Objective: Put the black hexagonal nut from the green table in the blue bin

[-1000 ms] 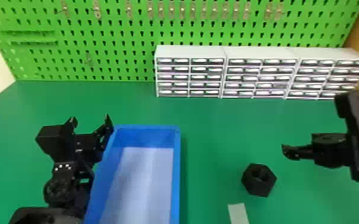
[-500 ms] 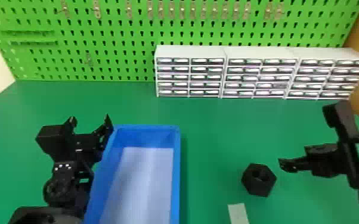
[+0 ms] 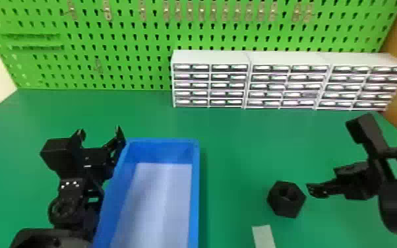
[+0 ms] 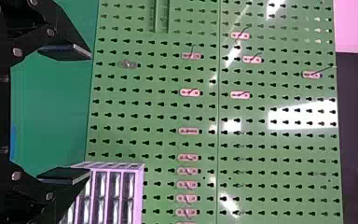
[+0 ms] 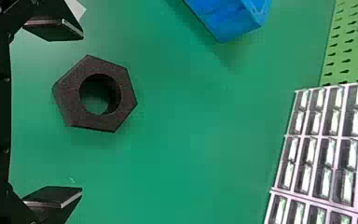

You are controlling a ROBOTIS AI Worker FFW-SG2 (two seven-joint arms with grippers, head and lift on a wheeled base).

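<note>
Nearly at the nut (image 3: 287, 199)

Could get knocked away, from coming down with one finger too close. Could twist or slip, from being squeezed on the corners. Later, could bump the wall of the bin (image 3: 194, 198), from being carried too low. Looks black, dull and a bit rough, with six sides and a big round hole. Lies flat on the table (image 3: 240, 148), far from the back edge, nearer the right edge than the left. See the right gripper (image 5: 82, 113) just beside, spread wide and empty. See the left gripper (image 3: 99, 130) by the bin, spread too.
</note>
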